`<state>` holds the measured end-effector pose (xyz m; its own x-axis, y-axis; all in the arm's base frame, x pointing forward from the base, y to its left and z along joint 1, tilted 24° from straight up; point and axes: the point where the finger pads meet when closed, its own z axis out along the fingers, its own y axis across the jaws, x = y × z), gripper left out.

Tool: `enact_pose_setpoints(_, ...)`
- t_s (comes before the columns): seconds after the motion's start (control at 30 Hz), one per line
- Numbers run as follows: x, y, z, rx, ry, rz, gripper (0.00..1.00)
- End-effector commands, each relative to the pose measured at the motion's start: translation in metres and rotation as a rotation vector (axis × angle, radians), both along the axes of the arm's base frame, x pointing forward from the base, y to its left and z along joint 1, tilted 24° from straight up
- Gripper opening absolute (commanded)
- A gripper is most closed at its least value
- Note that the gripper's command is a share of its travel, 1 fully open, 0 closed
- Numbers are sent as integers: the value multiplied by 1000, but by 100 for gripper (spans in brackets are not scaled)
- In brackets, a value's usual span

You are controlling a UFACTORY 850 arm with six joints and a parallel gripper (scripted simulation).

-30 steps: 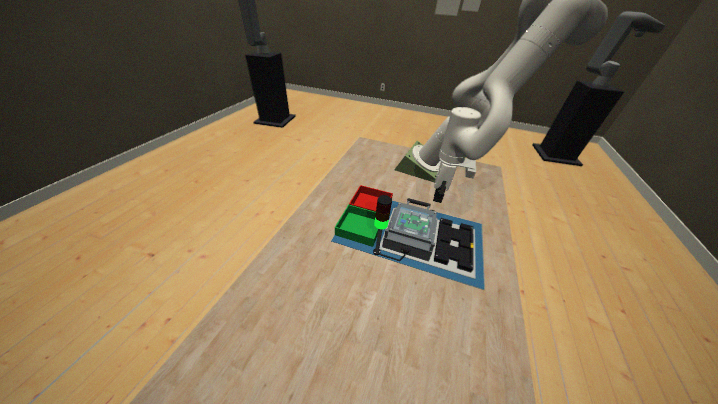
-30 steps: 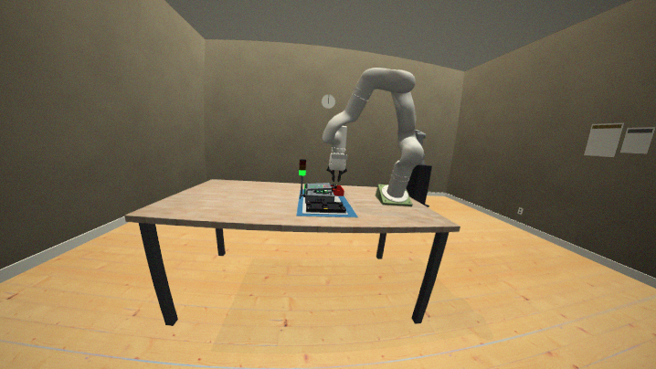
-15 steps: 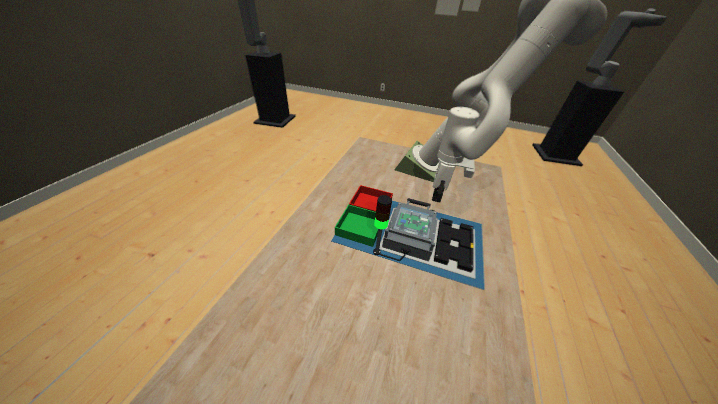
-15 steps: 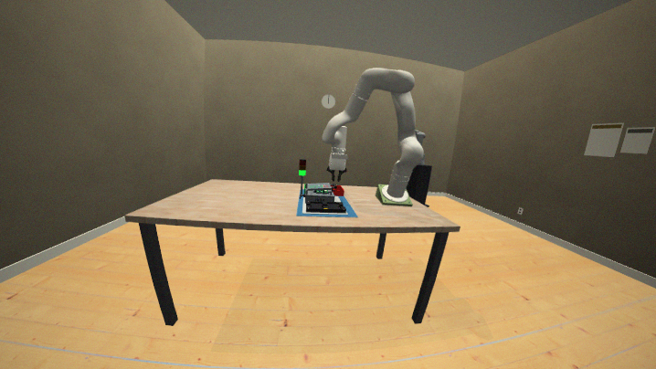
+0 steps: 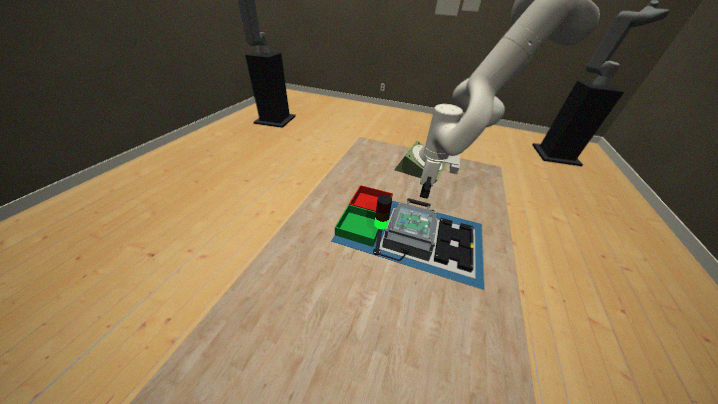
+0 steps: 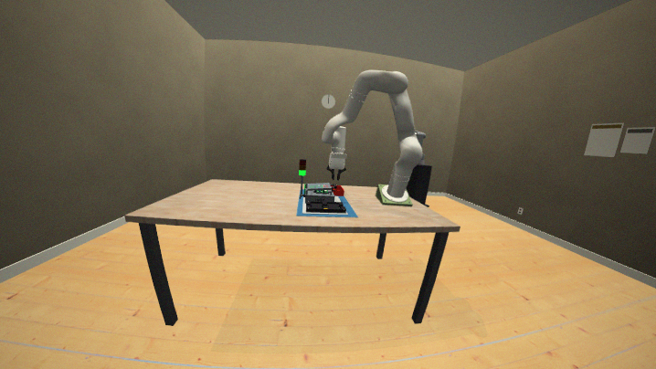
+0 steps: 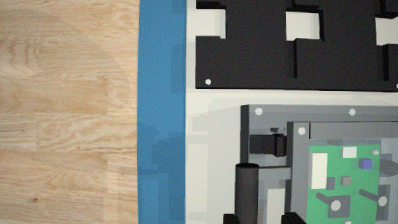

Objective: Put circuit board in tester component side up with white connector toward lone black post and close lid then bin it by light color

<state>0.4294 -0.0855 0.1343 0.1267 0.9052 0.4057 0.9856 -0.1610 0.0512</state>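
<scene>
No text or numbers can be read. The yellow label [image 5: 471, 245] [image 6: 325, 208] on the black tray [image 5: 454, 256] [image 6: 316, 207] [image 7: 250, 60] is too small; the 2 wall sheets [image 5: 447, 6] [image 6: 603, 142] are unreadable.
</scene>
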Motion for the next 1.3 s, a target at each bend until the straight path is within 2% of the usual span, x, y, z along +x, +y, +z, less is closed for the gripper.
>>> enact_pose_setpoints(0.0,-1,-9,-3,0,-3,0,28)
enact_pose_setpoints(1.27,0,-5,-20,0,-3,0,28)
